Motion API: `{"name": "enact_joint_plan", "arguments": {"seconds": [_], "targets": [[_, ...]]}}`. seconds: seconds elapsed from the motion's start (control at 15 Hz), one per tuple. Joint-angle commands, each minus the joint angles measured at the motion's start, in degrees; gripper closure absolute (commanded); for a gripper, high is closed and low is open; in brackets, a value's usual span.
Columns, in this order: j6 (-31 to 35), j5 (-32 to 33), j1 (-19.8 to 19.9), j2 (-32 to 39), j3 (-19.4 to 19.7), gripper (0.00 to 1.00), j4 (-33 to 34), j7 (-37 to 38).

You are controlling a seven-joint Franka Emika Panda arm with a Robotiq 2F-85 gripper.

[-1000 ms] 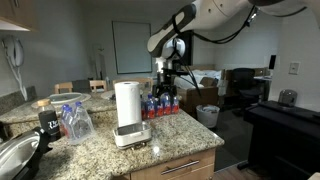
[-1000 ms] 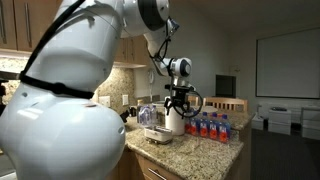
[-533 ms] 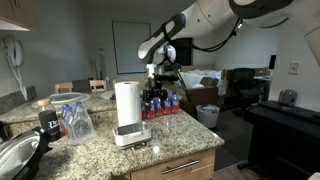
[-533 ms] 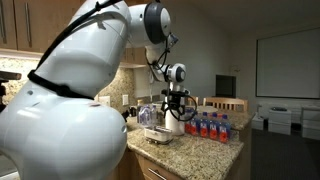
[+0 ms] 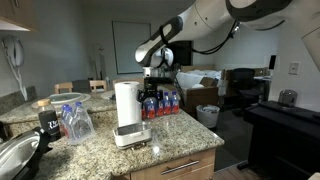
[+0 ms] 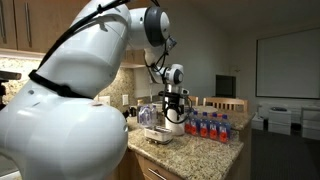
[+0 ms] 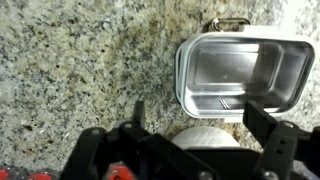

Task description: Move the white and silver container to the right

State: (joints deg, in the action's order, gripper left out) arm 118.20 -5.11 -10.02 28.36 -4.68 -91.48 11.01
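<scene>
The white and silver container (image 5: 131,135) sits on the granite counter, right in front of the tall paper towel roll (image 5: 126,102). In the wrist view the container (image 7: 245,75) shows its shiny empty inside, with the round top of the roll (image 7: 207,136) just below it. My gripper (image 7: 200,118) is open and empty, its two fingers wide apart beside the roll. In both exterior views the gripper (image 5: 155,87) (image 6: 172,104) hangs beside the top of the roll (image 6: 176,122), above and behind the container (image 6: 158,136).
A pack of red-capped bottles (image 5: 161,106) stands just behind the roll, also in an exterior view (image 6: 210,127). A clear bag of bottles (image 5: 76,122), a black jar (image 5: 47,124) and a metal pan (image 5: 14,156) lie further along the counter. The counter's front edge (image 5: 180,152) is close to the container.
The gripper has moved sideways towards the paper towel roll and a little lower, now beside it. The container and the roll have not moved.
</scene>
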Motion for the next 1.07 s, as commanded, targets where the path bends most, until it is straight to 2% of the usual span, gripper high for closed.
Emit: {"name": "enact_joint_plan", "arguments": {"seconds": [0.0,0.2,0.47,0.53,0.6,1.0], "targets": [[4.5,2.4,-3.7,5.7,2.3,0.0,3.1,12.8],[2.1,3.0,-5.2,9.9,3.9,0.0,4.7,18.4],[1.5,2.0,-5.3,12.7,4.1,0.0,4.6,19.1],[1.8,2.1,-5.3,13.0,4.0,0.25,4.6,18.3],[1.7,2.2,-5.4,13.2,3.9,0.26,4.6,17.8],[3.8,4.1,-8.2,12.7,4.4,0.71,5.2,19.3]]}}
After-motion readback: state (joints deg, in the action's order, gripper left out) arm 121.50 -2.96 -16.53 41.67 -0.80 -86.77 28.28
